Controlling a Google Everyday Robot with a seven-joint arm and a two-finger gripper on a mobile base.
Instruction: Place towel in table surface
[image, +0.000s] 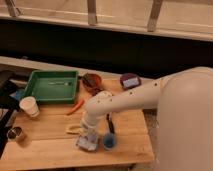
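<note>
The towel (88, 142) is a small pale grey-blue cloth held bunched in my gripper, just lifting off the wooden table (45, 140) near its front edge. My gripper (91, 131) hangs at the end of the white arm, closed on the towel. The arm's wrist hides the gripper's tips.
A green tray (50, 86) sits at the back left. A white paper cup (29, 106) and a metal cup (16, 134) stand at the left. A carrot (76, 106), a blue cup (109, 141), a dark utensil (109, 123), a brown bowl (92, 81) and a purple bowl (129, 80) lie around.
</note>
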